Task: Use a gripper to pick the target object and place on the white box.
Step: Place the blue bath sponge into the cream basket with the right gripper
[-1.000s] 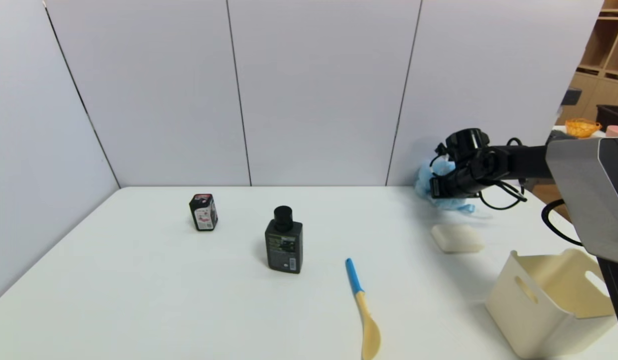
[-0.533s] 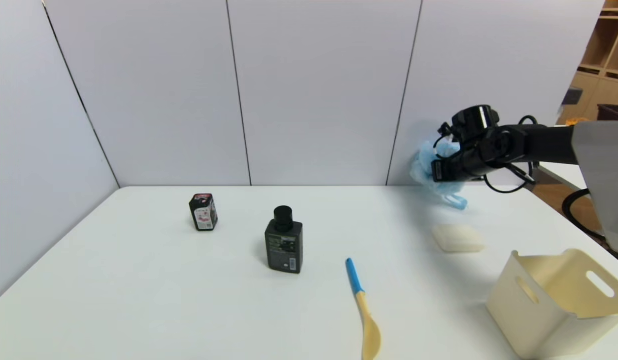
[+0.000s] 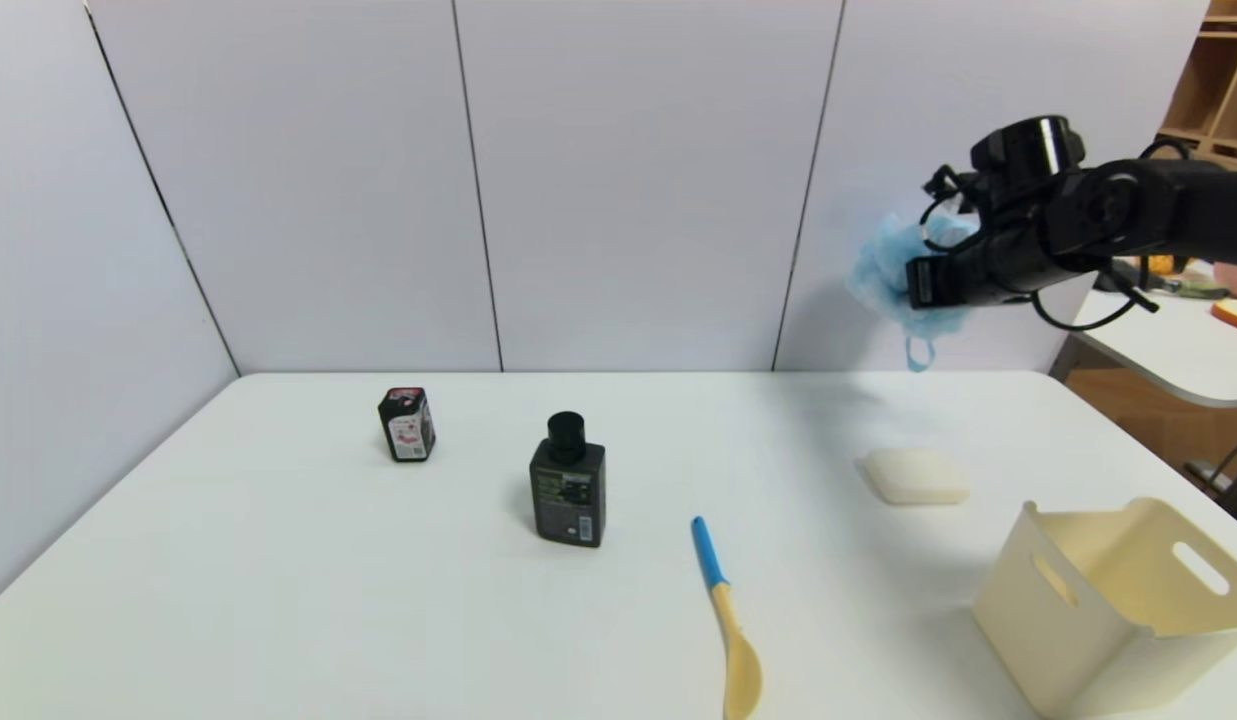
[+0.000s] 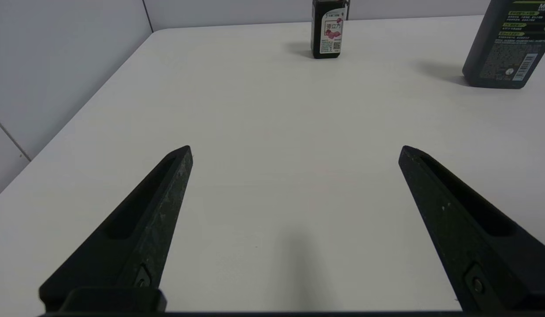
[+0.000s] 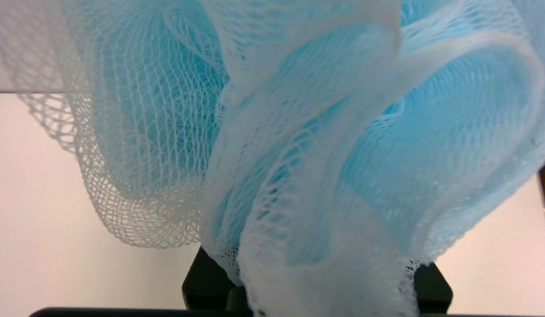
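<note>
A white table (image 3: pixel 378 600) is seen, closed in at the far side and the left by pale grey wall panels (image 3: pixel 628 180); wooden shelving (image 3: pixel 1218 90) and a second white table (image 3: pixel 1168 345) are visible at the far right. Two dark bottles are counted: a small one with a pink label (image 3: pixel 407 424) far left and a larger black one (image 3: pixel 568 493) nearer the middle. One blue-handled spoon (image 3: pixel 726 620) lies near the front, one cream block (image 3: pixel 914 475) to its right, and one white box (image 3: pixel 1118 600) stands at the near right corner. One light blue bath pouf (image 3: pixel 893 280) is held pinched in the right gripper (image 3: pixel 923 283), high above the table's far right part, its loop hanging down. The left gripper (image 4: pixel 294 152) is spread wide over the near left of the table.
</note>
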Robot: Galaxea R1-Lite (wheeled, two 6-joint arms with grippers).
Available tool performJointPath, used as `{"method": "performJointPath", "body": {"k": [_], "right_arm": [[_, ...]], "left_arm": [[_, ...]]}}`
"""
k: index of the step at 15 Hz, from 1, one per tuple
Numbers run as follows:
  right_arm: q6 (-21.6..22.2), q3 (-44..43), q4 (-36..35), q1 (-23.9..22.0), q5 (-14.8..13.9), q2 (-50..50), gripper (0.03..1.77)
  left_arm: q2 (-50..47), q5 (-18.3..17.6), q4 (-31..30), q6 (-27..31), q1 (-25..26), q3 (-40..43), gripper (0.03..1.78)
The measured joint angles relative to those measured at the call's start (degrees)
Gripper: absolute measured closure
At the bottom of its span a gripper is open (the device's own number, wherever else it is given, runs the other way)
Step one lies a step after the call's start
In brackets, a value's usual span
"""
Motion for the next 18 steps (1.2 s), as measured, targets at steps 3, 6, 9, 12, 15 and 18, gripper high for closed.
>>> {"method": "performJointPath", "body": {"k": [3, 6, 9, 12, 15, 18], "right_arm": [[-1.0, 0.4, 2.8, 0.0, 0.0, -7.2, 1.35], [-2.3, 0.6, 6.7, -0.4, 0.0, -15.2, 1.41], [-4.1, 2.0, 10.5, -1.4, -0.8, -23.1, 1.44], [-6.0, 7.1, 12.5, -1.9, -1.4, -31.7, 1.45], [-9.0, 12.3, 13.3, -2.1, -1.5, -40.0, 1.45], [-11.3, 17.1, 18.0, -2.1, -1.4, -48.2, 1.47]], "left_arm": [[0.0, 0.0, 0.0, 0.0, 0.0, 0.0, 0.12], [0.0, 0.0, 0.0, 0.0, 0.0, 0.0, 0.12], [0.0, 0.0, 0.0, 0.0, 0.0, 0.0, 0.12], [0.0, 0.0, 0.0, 0.0, 0.0, 0.0, 0.12], [0.0, 0.0, 0.0, 0.0, 0.0, 0.0, 0.12], [0.0, 0.0, 0.0, 0.0, 0.0, 0.0, 0.12]]}}
